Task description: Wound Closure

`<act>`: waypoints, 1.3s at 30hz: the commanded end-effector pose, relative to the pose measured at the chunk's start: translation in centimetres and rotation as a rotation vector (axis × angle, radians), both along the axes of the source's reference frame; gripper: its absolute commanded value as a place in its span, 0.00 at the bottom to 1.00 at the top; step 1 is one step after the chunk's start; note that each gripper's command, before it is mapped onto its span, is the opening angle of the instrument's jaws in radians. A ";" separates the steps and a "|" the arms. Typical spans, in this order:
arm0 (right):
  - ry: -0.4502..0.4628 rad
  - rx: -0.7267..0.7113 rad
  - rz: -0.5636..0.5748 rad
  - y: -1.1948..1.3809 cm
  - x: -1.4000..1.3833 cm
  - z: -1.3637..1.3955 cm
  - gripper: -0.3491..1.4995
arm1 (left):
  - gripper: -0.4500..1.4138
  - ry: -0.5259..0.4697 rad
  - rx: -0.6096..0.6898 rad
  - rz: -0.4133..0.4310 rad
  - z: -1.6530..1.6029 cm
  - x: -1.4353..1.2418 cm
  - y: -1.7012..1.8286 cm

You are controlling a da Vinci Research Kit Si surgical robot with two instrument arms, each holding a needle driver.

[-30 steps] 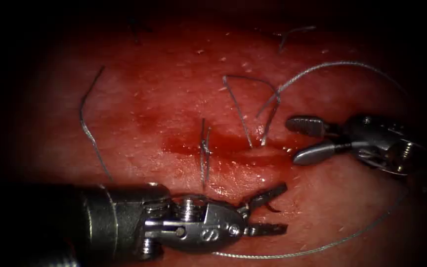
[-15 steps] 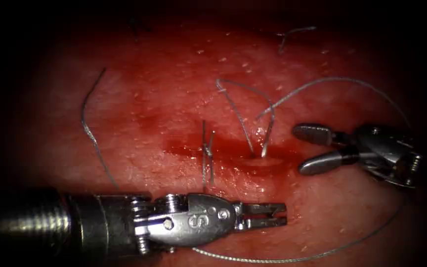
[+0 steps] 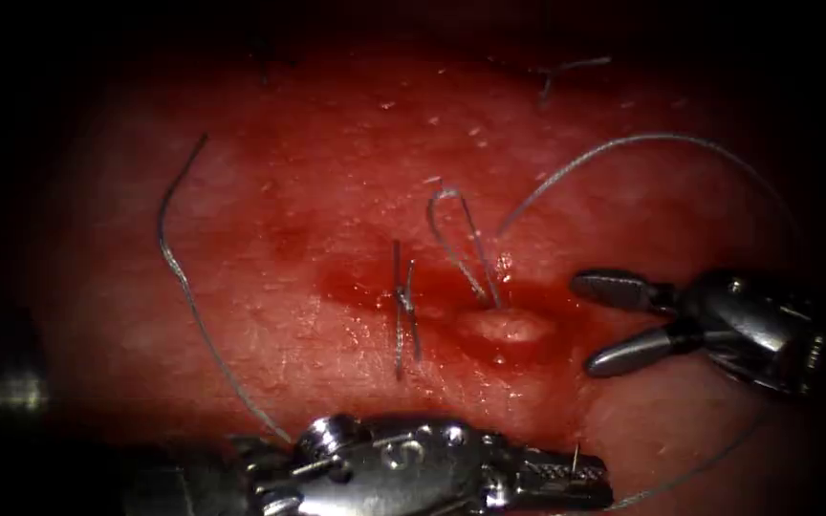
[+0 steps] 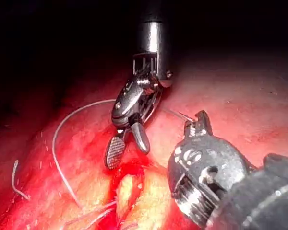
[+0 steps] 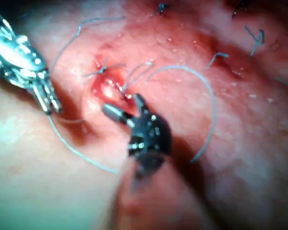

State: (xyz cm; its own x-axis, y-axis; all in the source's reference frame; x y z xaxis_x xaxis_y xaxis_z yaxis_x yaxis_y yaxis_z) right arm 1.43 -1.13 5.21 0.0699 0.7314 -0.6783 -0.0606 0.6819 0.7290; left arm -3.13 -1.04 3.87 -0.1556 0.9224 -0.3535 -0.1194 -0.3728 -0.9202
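Observation:
The cut point(image 3: 513, 327) gapes pale in the red, wet tissue point(image 3: 317, 191). My left tool point(image 3: 576, 473) lies low in the endoscope view, below the cut. Its jaws are shut on what looks like the needle, with only a short sliver point(image 3: 576, 456) sticking up from them. The same tool appears in its wrist view point(image 4: 199, 122) and in the right wrist view point(image 5: 50, 103). A small thread loop point(image 3: 456, 239) enters the tissue at the cut's upper edge. My right tool point(image 3: 585, 325) hovers open and holding nothing at the cut's right end, as its wrist view point(image 5: 121, 104) also shows.
A tied stitch point(image 3: 402, 301) crosses the cut left of the gap. Long thread point(image 3: 662, 139) arcs over the right tool and runs down toward the left jaws. A loose strand point(image 3: 174, 258) lies on the left, and cut thread ends point(image 3: 566, 67) lie at the far edge.
The left jaws closed on the sliver below the cut and moved down and right. The thread loop above the cut shrank as thread drew through. The right tool drifted slightly down, still open.

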 end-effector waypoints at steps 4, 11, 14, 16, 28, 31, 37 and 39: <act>0.006 -0.042 -0.006 -0.12 0.06 0.08 0.75 | 0.00 -0.038 0.051 0.014 -0.23 -0.04 -0.07; 0.020 -0.196 -0.036 -0.22 0.10 0.05 0.77 | 0.00 -0.085 0.078 0.023 -0.43 0.06 -0.17; 0.052 -0.264 -0.064 -0.32 0.21 -0.03 0.77 | 0.00 -0.073 0.067 0.015 -0.53 0.18 -0.16; 0.061 -0.275 -0.070 -0.35 0.30 -0.05 0.77 | 0.00 -0.056 0.018 0.005 -0.58 0.25 -0.14; 0.062 -0.300 -0.082 -0.40 0.68 0.10 0.76 | 0.00 0.025 -0.196 -0.047 -0.78 0.50 -0.04; 0.029 -0.314 -0.121 -0.48 0.70 0.26 0.73 | 0.00 0.034 -0.241 -0.047 -0.88 0.53 -0.02; -0.019 -0.315 -0.172 -0.65 0.72 0.51 0.64 | 0.00 0.119 -0.552 -0.009 -1.21 0.59 0.08; -0.019 -0.305 -0.172 -0.65 0.69 0.45 0.40 | 0.00 0.167 -0.633 0.001 -1.29 0.64 0.12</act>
State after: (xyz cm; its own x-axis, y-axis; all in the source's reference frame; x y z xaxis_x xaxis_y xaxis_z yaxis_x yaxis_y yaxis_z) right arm 2.10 -1.71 5.65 0.1885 0.4638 -0.8656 0.0607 0.8743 0.4817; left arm -2.43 -0.92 2.53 -0.2563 0.5400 -0.8017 -0.2409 -0.8389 -0.4881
